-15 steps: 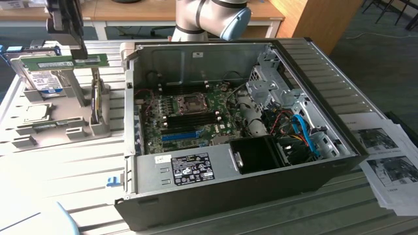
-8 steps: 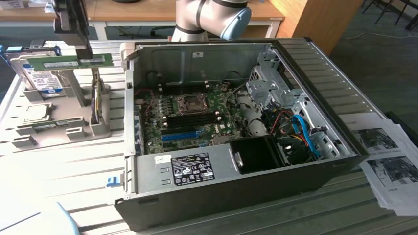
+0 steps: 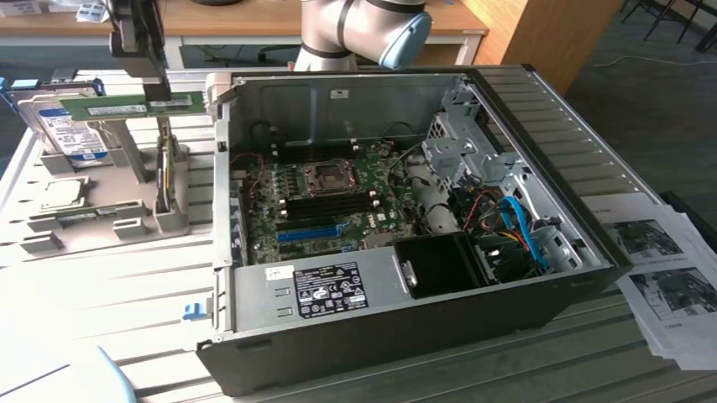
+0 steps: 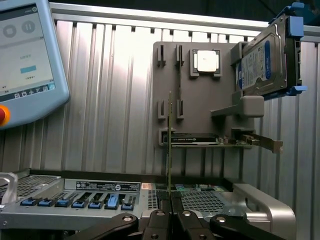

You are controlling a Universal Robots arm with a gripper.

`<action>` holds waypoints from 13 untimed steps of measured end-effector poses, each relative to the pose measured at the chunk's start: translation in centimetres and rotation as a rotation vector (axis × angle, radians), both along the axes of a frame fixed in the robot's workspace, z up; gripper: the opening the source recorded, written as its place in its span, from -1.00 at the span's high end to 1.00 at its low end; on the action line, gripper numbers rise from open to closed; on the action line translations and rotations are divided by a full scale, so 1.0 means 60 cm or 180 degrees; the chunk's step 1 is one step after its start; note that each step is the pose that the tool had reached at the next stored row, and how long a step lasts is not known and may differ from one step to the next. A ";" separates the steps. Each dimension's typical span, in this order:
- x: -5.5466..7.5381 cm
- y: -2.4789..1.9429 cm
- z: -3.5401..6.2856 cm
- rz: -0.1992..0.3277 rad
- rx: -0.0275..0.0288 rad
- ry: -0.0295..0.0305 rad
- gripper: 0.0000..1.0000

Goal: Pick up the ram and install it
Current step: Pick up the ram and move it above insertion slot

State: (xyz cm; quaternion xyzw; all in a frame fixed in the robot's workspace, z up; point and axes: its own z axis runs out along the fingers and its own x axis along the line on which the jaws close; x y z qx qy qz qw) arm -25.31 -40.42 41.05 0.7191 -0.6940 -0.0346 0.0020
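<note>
The ram (image 3: 129, 106) is a thin green stick held level in the air, with my gripper (image 3: 160, 94) shut on it from above. It hangs over the grey parts holder (image 3: 112, 222), on the exterior view's left of the open computer case (image 3: 370, 336). In the wrist view the ram (image 4: 169, 145) shows edge-on as a thin line rising from my gripper (image 4: 170, 202). The motherboard (image 3: 325, 197) lies inside the case, with black memory slots (image 3: 336, 207) near its middle.
A silver hard drive (image 3: 67, 126) stands in the holder beside the ram, with a processor chip (image 4: 206, 61) and an expansion card (image 4: 220, 141) also in the holder. A teach pendant (image 4: 25, 55) lies on the slatted table. Papers (image 3: 661, 260) lie on the exterior view's right.
</note>
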 end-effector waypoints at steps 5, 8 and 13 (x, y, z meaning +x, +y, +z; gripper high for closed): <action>0.014 0.0000 0.000 0.0000 0.0000 0.0000 0.78; 0.023 0.0000 0.000 0.0000 0.0000 0.0000 0.78; 0.036 -0.0001 0.000 0.0000 0.0000 0.0001 0.78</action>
